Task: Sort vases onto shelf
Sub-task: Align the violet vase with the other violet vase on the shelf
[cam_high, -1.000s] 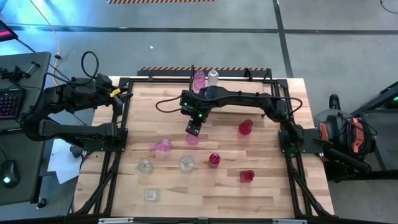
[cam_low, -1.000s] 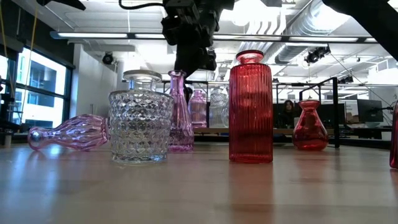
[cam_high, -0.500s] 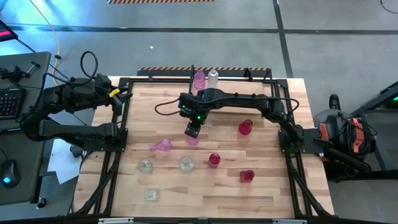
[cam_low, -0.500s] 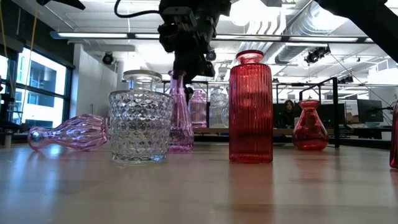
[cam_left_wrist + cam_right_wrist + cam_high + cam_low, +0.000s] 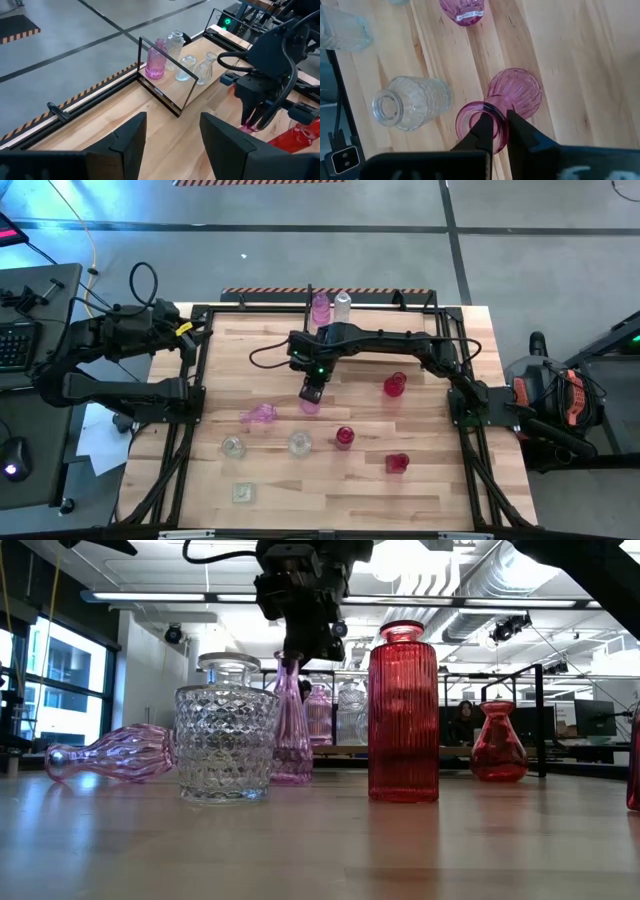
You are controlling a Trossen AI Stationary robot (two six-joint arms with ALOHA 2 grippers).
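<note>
Your right gripper [image 5: 499, 131] was down at mid-table, fingers pinched over the rim of an upright pale pink vase [image 5: 512, 92], one finger inside the mouth, one outside. In the low view that vase [image 5: 291, 730] stood with the gripper [image 5: 300, 648] at its neck.

Around it you had plenty of neighbours. A pink vase lying on its side [image 5: 259, 413] was just to its left. In front stood a clear cut-glass jar [image 5: 299, 442] and a red ribbed bottle [image 5: 344, 436], with another clear vase [image 5: 233, 446] further left. A squat red vase [image 5: 394, 384] stood to the right, another red one [image 5: 397, 462] nearer the front edge, and a small clear piece [image 5: 242, 492] at front left.

The shelf [image 5: 167, 75] sat at the table's far edge, holding a pink vase [image 5: 155, 60] and clear ones [image 5: 174, 44] beside it.

Your left gripper [image 5: 172, 137] waited off the table's left edge, fingers spread, holding nothing.
</note>
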